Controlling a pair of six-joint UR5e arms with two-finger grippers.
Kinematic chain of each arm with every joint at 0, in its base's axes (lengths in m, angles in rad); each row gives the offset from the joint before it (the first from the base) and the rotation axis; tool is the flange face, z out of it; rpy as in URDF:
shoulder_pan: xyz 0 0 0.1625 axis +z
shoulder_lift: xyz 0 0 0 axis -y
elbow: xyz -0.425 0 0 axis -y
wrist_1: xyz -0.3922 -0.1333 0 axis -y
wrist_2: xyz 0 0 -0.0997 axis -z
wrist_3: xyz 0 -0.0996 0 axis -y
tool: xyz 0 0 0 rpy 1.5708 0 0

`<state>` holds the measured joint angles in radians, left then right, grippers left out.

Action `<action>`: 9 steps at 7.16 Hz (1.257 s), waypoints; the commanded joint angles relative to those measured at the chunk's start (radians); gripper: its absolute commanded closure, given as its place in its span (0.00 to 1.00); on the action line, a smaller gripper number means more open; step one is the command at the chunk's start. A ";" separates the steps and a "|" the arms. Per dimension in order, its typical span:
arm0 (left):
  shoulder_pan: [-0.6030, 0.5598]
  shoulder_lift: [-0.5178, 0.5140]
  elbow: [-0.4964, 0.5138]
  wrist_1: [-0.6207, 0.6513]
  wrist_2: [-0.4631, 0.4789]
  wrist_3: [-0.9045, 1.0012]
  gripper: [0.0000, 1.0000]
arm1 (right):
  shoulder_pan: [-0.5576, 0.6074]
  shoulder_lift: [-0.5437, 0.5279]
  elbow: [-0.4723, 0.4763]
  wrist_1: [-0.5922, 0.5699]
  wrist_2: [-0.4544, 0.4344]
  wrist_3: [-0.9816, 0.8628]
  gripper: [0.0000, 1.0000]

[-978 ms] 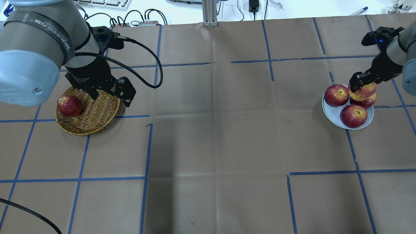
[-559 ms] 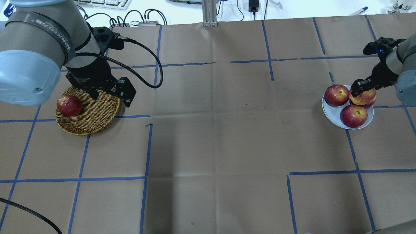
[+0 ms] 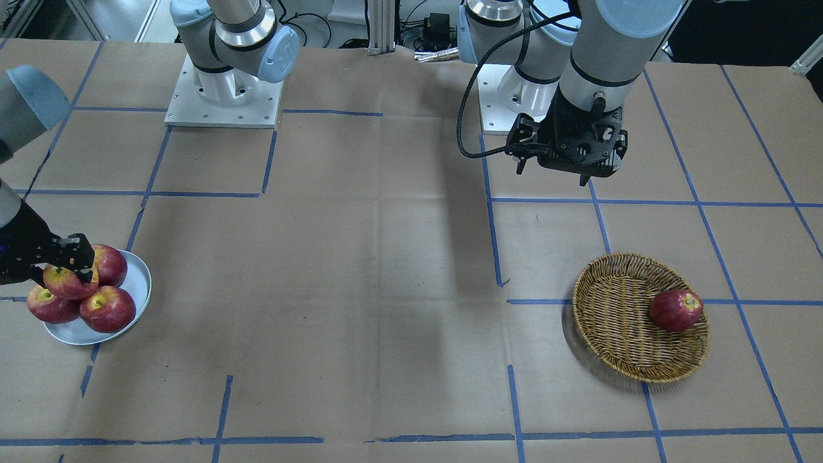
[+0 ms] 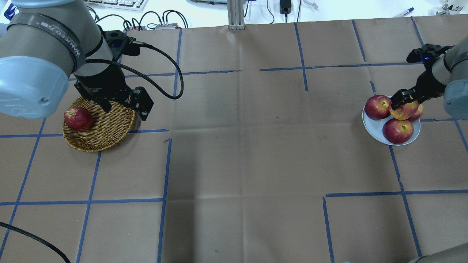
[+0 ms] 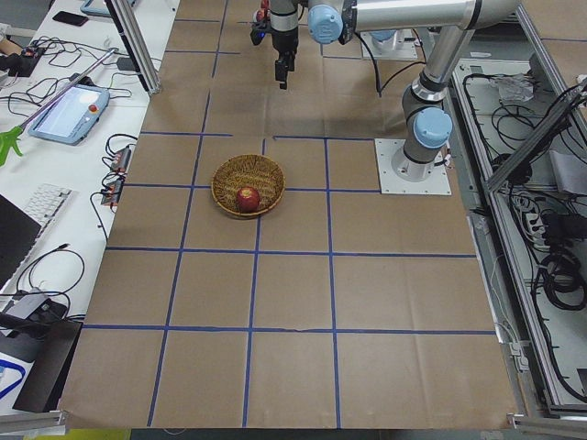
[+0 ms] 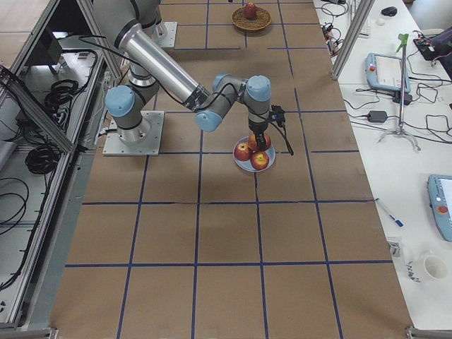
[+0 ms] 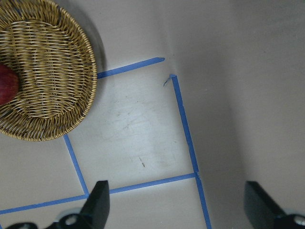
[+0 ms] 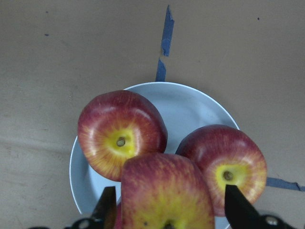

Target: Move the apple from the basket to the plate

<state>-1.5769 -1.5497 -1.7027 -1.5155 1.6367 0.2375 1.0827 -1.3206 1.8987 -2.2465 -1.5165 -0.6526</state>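
Note:
My right gripper (image 4: pixel 402 103) is opening around the apple (image 4: pixel 405 111), red with a broad yellow blush, low over the white plate (image 4: pixel 373 126), against three other apples lying there. In the right wrist view the apple (image 8: pixel 164 186) sits between the fingers above the plate (image 8: pixel 190 105). It also shows in the front view (image 3: pixel 64 283). The wicker basket (image 4: pixel 106 135) stands at the far left with one darker red apple (image 4: pixel 78 118) in it. My left gripper (image 4: pixel 124 109) is open and empty, above the basket's far right rim.
Three deep red apples (image 4: pixel 377 107) (image 4: pixel 397 130) (image 4: pixel 418 114) fill the plate. A black cable (image 4: pixel 172 69) loops from the left wrist. Blue tape lines cross the brown paper table (image 4: pixel 237 146). Keyboard and cables lie past the far edge.
My right gripper has come down and slightly left with the apple, from above the plate's far side to among the other apples. The left arm has not moved.

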 commanded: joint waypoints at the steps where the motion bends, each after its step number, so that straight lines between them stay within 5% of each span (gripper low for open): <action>1: 0.000 0.002 0.000 0.000 0.000 -0.001 0.02 | 0.006 -0.018 -0.019 0.013 -0.002 0.004 0.00; 5: -0.002 0.000 0.000 -0.002 0.002 -0.001 0.02 | 0.161 -0.152 -0.208 0.342 -0.007 0.159 0.00; 9: -0.002 0.003 -0.002 -0.002 0.002 -0.001 0.02 | 0.440 -0.249 -0.222 0.513 -0.008 0.569 0.00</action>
<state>-1.5785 -1.5497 -1.7040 -1.5170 1.6383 0.2349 1.4459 -1.5496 1.6791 -1.7731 -1.5235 -0.1769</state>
